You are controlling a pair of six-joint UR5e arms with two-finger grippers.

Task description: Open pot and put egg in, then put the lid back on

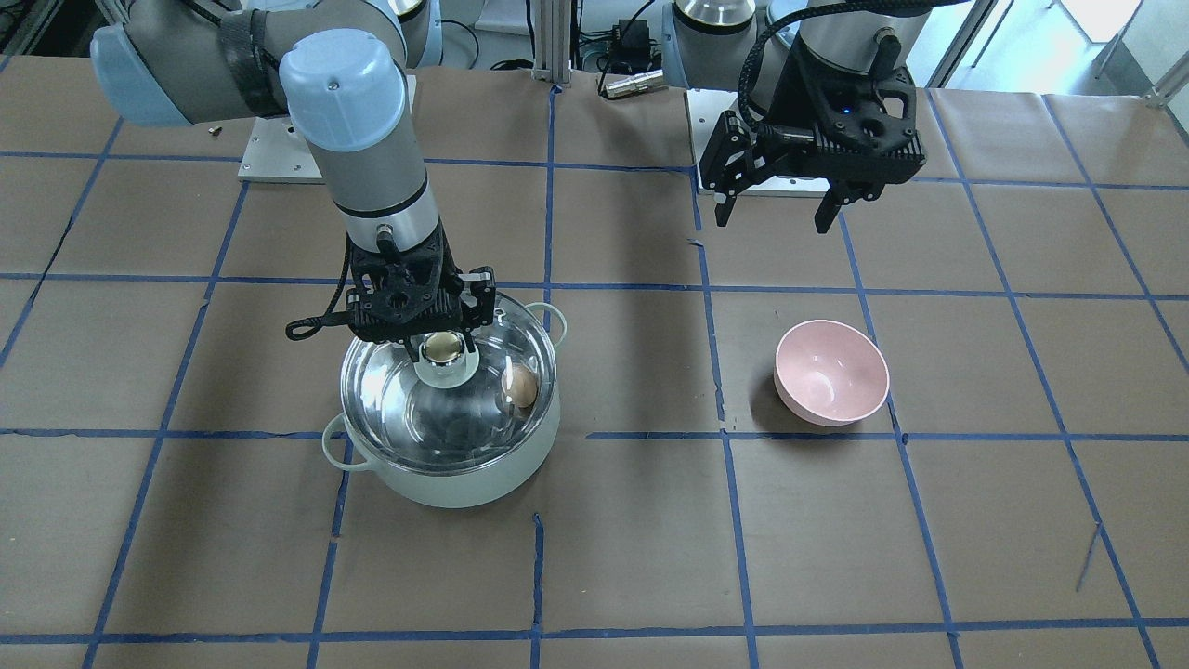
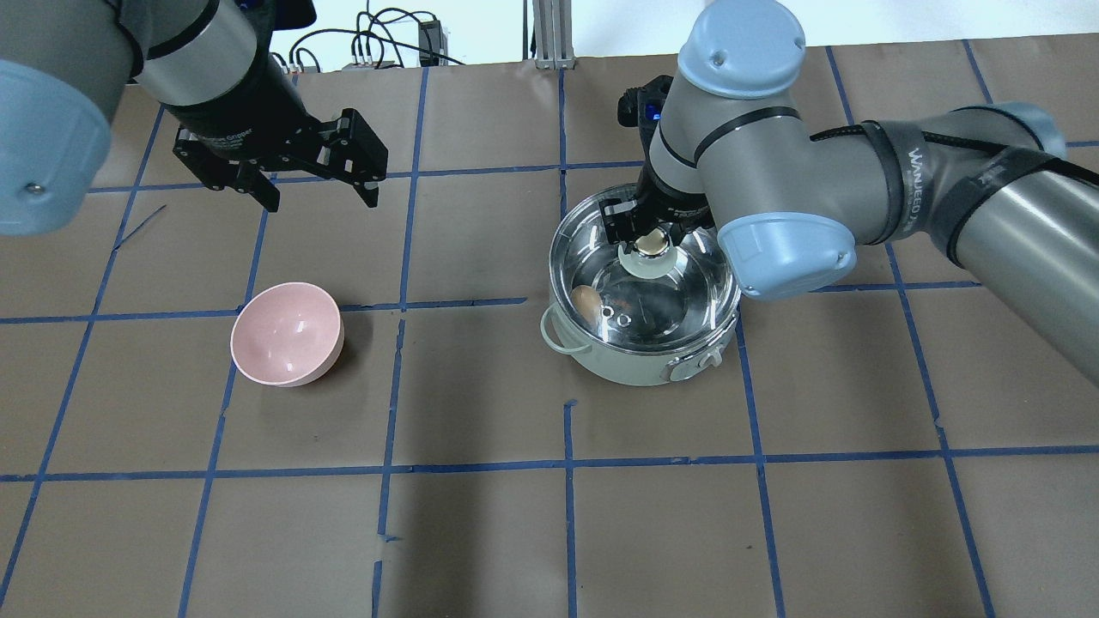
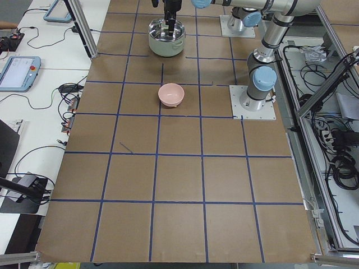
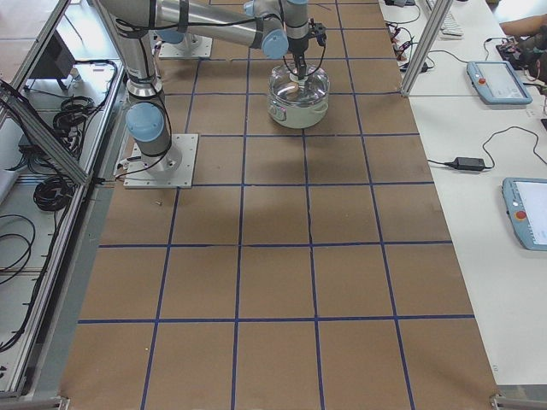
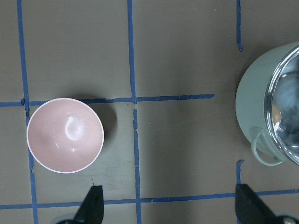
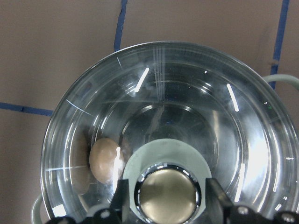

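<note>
The pale mint-green pot (image 1: pixel 464 476) stands on the table, also in the overhead view (image 2: pixel 635 365). The clear glass lid (image 1: pixel 399 409) lies on the pot's rim. The brown egg (image 1: pixel 522 384) lies inside the pot under the glass, against the wall, and also shows in the right wrist view (image 6: pixel 103 159). My right gripper (image 1: pixel 444 346) is straight above the pot, its fingers opening around the lid's gold-topped knob (image 6: pixel 167 196). My left gripper (image 1: pixel 778 206) is open and empty, held above the table behind the pink bowl.
An empty pink bowl (image 1: pixel 829 372) stands apart from the pot on my left side, also in the left wrist view (image 5: pixel 64 135). The brown table cover carries a grid of blue tape lines. The arm bases stand at the table's back edge.
</note>
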